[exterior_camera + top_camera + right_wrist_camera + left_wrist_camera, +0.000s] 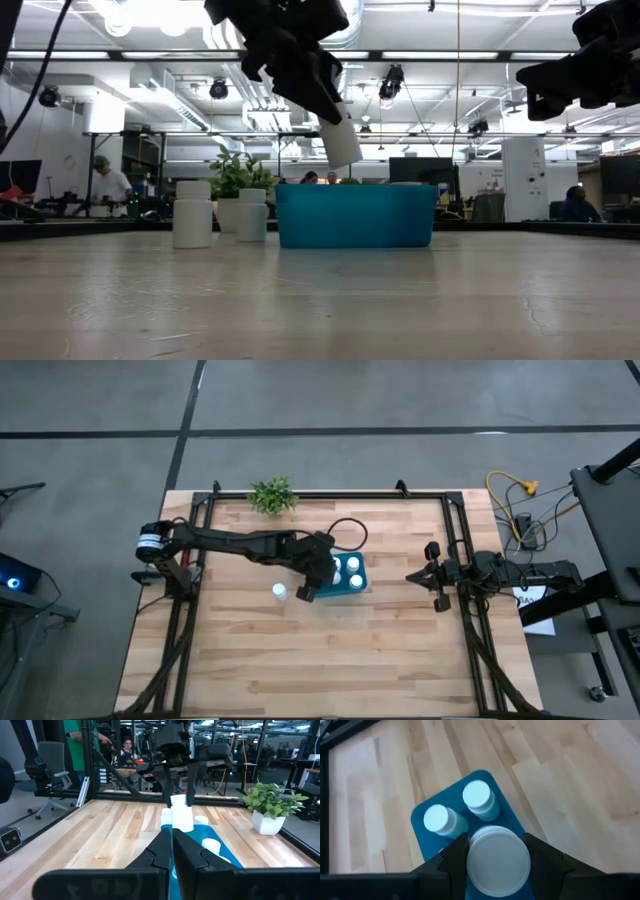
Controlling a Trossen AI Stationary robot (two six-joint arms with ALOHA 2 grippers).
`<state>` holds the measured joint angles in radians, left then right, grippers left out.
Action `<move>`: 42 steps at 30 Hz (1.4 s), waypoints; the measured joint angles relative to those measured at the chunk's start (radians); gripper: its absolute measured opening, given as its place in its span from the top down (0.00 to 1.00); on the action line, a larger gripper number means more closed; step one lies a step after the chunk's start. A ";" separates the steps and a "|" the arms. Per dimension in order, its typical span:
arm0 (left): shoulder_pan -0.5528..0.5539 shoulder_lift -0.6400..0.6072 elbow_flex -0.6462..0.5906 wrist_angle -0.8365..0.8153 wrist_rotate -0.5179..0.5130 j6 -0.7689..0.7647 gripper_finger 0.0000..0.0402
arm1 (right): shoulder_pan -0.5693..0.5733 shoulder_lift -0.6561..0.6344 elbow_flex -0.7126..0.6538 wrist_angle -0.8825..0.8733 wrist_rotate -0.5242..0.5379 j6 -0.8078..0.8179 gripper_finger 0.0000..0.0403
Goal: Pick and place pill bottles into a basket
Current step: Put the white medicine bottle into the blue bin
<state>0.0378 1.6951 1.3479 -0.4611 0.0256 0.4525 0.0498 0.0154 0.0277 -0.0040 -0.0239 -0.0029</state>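
Observation:
The teal basket [362, 589] stands mid-table and also shows in the low view [355, 215]. Three white pill bottles [436, 818] [477, 795] stand upright in it. My left gripper [320, 577] is shut on another pill bottle [341, 141] above the basket's left end. Two more bottles [192, 213] [252, 215] stand on the table to the left of the basket; the high view shows only one of them [279, 591]. My right gripper [172, 847] is shut and empty near the table's right edge [414, 577], pointing toward the basket. My left gripper pinches the bottle's cap end [499, 861] between its two fingers, one on each side. The fingers [315, 85] come from above, pointing down. The bottle hangs tilted below them, lifted clear above the basket's rim [300, 186].
A small green plant in a white pot [272, 494] stands at the table's far edge. A black cable loops [350, 530] behind the basket. Dark frame rails [190, 590] run along the table's left and right sides. People and desks show in the room beyond.

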 joint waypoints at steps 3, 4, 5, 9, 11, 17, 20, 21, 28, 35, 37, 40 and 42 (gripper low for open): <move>0.009 0.001 0.000 0.004 0.017 0.001 0.65 | 0.000 0.000 0.000 0.000 0.000 0.000 0.98; 0.015 0.001 0.000 0.004 0.034 0.001 0.65 | 0.000 0.000 0.000 0.001 0.000 0.000 0.98; 0.019 0.001 0.000 0.007 0.056 0.001 0.65 | 0.000 0.000 0.000 0.001 0.000 0.000 0.98; 0.035 0.001 -0.008 0.014 0.074 0.014 0.65 | 0.000 0.000 0.000 0.001 0.000 -0.004 0.98; 0.046 0.001 -0.013 0.012 0.081 0.027 0.65 | 0.000 0.000 0.000 0.001 0.000 -0.001 0.98; 0.075 0.023 -0.013 0.025 0.101 0.031 0.65 | 0.000 0.000 0.000 0.001 0.000 -0.004 0.98; 0.086 0.060 0.007 0.030 0.119 0.035 0.65 | 0.000 0.000 0.000 0.001 0.000 0.000 0.98; 0.088 0.072 0.012 0.029 0.122 0.036 0.65 | 0.000 0.000 0.000 0.000 -0.002 -0.001 0.98; 0.094 0.132 0.067 0.023 0.154 0.036 0.65 | 0.000 0.000 0.000 0.000 -0.002 -0.005 0.98; 0.094 0.152 0.076 -0.001 0.195 0.025 0.65 | 0.000 0.000 0.000 0.001 -0.001 -0.005 0.98; 0.094 0.151 0.074 0.001 0.209 0.024 0.65 | 0.000 0.000 0.000 0.001 -0.001 -0.003 0.98; 0.094 0.151 0.074 -0.001 0.212 0.021 0.65 | 0.000 0.000 0.000 0.001 0.000 -0.001 0.98; 0.094 0.150 0.073 -0.001 0.221 0.019 0.65 | 0.000 0.000 0.000 0.001 0.000 0.000 0.98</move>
<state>0.1314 1.8454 1.4209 -0.4621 0.2462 0.4717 0.0500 0.0154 0.0277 -0.0029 -0.0238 -0.0030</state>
